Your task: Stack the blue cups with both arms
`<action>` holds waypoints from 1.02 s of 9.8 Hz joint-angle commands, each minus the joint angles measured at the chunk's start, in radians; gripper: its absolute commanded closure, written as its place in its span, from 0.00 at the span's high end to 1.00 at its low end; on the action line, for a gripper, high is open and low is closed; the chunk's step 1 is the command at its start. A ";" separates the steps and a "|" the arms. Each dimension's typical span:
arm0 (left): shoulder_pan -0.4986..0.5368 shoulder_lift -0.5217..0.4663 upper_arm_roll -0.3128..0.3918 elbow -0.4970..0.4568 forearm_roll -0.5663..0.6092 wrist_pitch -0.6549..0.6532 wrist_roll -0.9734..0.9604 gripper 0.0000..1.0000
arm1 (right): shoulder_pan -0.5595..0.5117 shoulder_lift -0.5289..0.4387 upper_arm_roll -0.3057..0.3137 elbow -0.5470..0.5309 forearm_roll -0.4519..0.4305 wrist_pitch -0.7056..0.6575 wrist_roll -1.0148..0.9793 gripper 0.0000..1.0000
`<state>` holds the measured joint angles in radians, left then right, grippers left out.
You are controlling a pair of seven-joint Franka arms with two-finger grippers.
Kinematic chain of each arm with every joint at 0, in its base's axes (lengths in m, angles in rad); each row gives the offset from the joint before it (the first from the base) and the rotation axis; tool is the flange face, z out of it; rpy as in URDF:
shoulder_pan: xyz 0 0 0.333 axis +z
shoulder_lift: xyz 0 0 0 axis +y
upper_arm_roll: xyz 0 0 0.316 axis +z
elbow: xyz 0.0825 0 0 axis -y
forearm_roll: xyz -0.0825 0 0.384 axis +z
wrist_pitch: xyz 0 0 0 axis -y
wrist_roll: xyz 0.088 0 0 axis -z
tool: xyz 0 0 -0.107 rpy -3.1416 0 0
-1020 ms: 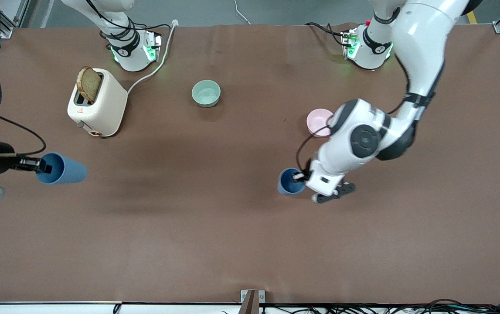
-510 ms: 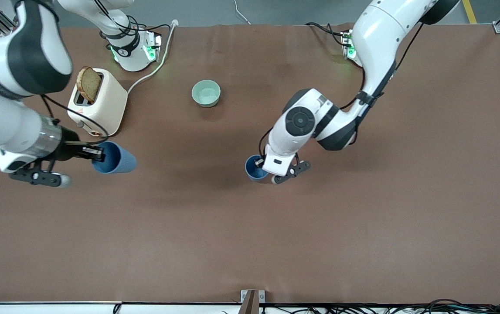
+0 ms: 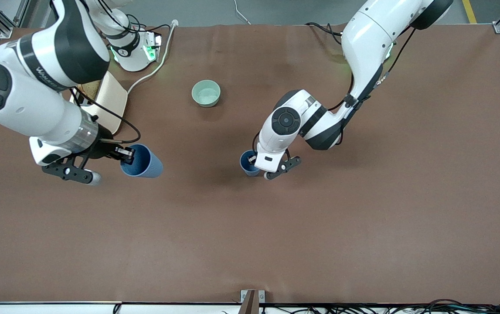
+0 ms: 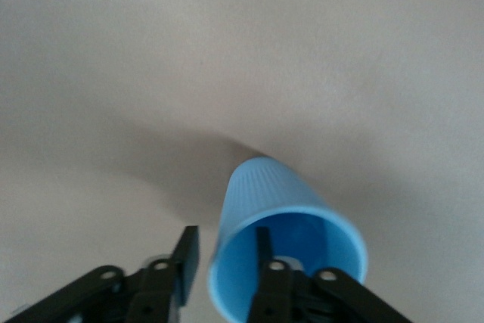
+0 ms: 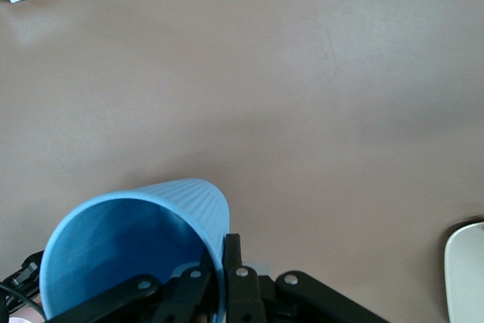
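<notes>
The right arm holds one blue cup in the air over the brown table [image 3: 250,244]. My right gripper [image 3: 127,156] is shut on the rim of a blue cup [image 3: 141,161] that lies tilted on its side, mouth toward the gripper. The right wrist view shows this cup [image 5: 151,217] pinched at the wall by the right gripper [image 5: 219,259]. My left gripper [image 3: 254,163] is opening to let go of the other blue cup [image 3: 246,162], which is nearly upright. In the left wrist view this cup [image 4: 265,194] has one finger of the left gripper [image 4: 225,243] inside and one outside. The two cups are well apart.
A mint-green bowl [image 3: 206,93] stands farther from the front camera than the cups, near the middle. A cream toaster [image 3: 113,101] with its white cord [image 3: 149,76] is partly hidden under the right arm. The pink bowl is hidden by the left arm.
Both arms have swung toward the middle of the table, each carrying its cup, so the cups are closer together. The right arm now covers most of the toaster, and the left arm covers the pink bowl.
</notes>
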<state>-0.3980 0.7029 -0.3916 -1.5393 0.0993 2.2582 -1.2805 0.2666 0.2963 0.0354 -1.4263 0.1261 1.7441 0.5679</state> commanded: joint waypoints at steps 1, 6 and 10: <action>0.016 -0.060 0.007 -0.008 0.023 -0.027 -0.011 1.00 | 0.058 0.007 -0.008 -0.013 0.018 0.050 0.096 0.01; 0.195 -0.343 -0.003 0.008 0.023 -0.233 0.151 1.00 | 0.310 0.206 -0.008 -0.003 0.014 0.291 0.387 0.01; 0.382 -0.471 0.005 0.041 0.025 -0.434 0.470 1.00 | 0.353 0.264 0.006 -0.005 0.046 0.371 0.420 0.01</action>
<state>-0.0514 0.2615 -0.3862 -1.4746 0.1072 1.9036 -0.8838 0.6255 0.5753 0.0384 -1.4367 0.1489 2.1280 0.9930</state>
